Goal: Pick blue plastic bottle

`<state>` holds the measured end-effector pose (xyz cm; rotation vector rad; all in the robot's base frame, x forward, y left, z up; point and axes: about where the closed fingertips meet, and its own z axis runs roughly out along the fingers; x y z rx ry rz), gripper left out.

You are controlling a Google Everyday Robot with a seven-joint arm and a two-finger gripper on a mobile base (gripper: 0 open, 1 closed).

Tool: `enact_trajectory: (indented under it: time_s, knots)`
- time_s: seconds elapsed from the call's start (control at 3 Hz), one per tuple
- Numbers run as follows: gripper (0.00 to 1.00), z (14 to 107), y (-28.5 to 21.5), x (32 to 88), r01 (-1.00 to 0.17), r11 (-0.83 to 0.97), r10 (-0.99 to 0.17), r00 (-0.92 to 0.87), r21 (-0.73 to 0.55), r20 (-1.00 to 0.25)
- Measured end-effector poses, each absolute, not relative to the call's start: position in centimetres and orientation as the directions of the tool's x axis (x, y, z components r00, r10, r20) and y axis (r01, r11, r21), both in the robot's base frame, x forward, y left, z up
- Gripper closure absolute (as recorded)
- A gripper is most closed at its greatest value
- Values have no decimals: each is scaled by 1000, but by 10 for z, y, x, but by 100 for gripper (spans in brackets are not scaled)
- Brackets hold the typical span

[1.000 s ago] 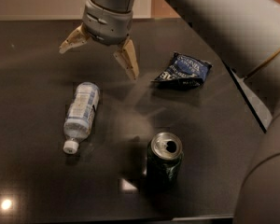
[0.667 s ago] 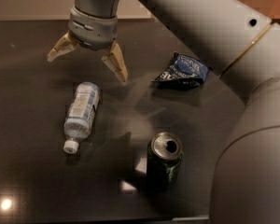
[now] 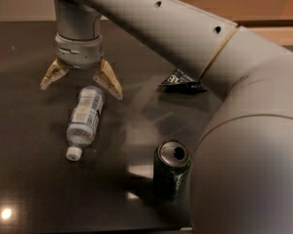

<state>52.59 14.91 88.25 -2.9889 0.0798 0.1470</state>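
The small clear plastic bottle with pale blue label and white cap (image 3: 85, 118) lies on its side on the dark bench (image 3: 29, 189). The gripper (image 3: 81, 90) hangs just over its far end, with tan fingers (image 3: 107, 79) spread open and holding nothing. A green metal can (image 3: 172, 172) stands near.

Pale-grey tubular arm (image 3: 185, 38) is showing small dark screw holes (image 3: 158, 4) and a thin tan seam (image 3: 219, 47); its tool (image 3: 81, 89), at ten o'clock, is bearing two tan wedge-shaped fingers (image 3: 109, 79), splayed apart.

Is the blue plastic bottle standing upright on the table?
No, the blue plastic bottle lies on its side, with the open tool near its base end.
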Motion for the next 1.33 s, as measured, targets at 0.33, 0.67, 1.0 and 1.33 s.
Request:
enact_trajectory:
  time_s: [0.33, 0.67, 1.0, 1.33]
  knots:
    - [0, 866, 154, 519, -22, -996, -15, 996, -81, -88]
    - [0, 857, 150, 509, -1, -999, 2, 998, -35, -66]
    - [0, 851, 145, 498, 12, -1000, 13, 999, -9, -51]
    - [16, 848, 141, 492, 11, -1000, 12, 999, -13, -51]
